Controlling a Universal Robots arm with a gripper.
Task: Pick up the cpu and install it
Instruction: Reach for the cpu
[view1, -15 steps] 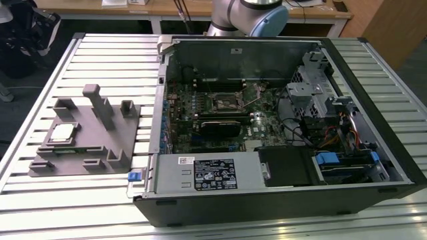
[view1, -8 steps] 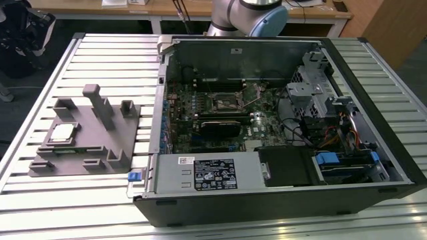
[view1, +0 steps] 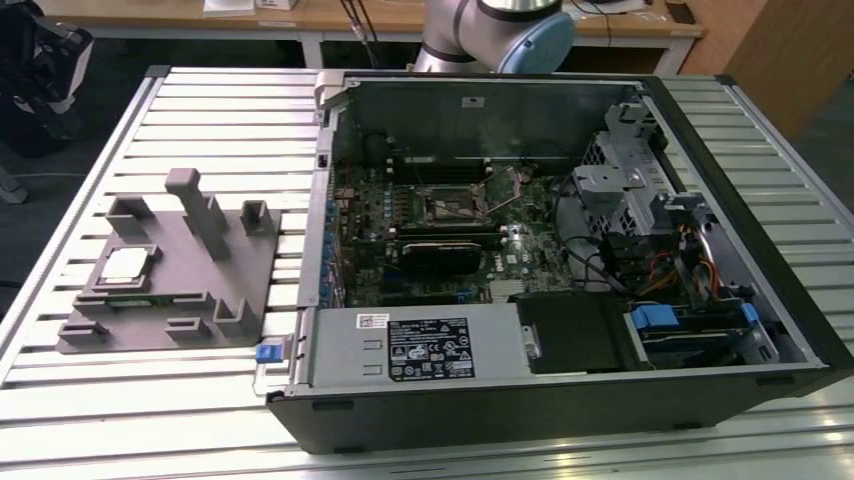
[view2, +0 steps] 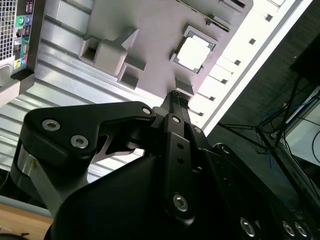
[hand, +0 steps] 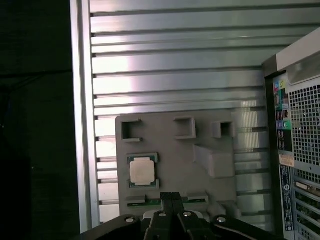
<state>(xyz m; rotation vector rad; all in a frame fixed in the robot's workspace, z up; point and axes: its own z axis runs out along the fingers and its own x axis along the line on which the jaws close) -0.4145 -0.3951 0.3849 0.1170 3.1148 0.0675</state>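
Cpu (view1: 124, 265) lies flat on grey fixture (view1: 140, 325), 9 o'clock from pc case (view1: 534, 410) in exterior view. Gripper (hand: 169, 196) hangs clear of it, fingers pinched together, empty. I'd say pick needs centring, jaws squared to chip edges.

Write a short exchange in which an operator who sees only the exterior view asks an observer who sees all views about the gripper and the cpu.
Operator: The cpu lies on the grey fixture. Where is the gripper?
Observer: In the first wrist view the gripper hangs near the fixture's edge, apart from the cpu.
Operator: Is it holding anything?
Observer: No. In both wrist views it is shut and empty.
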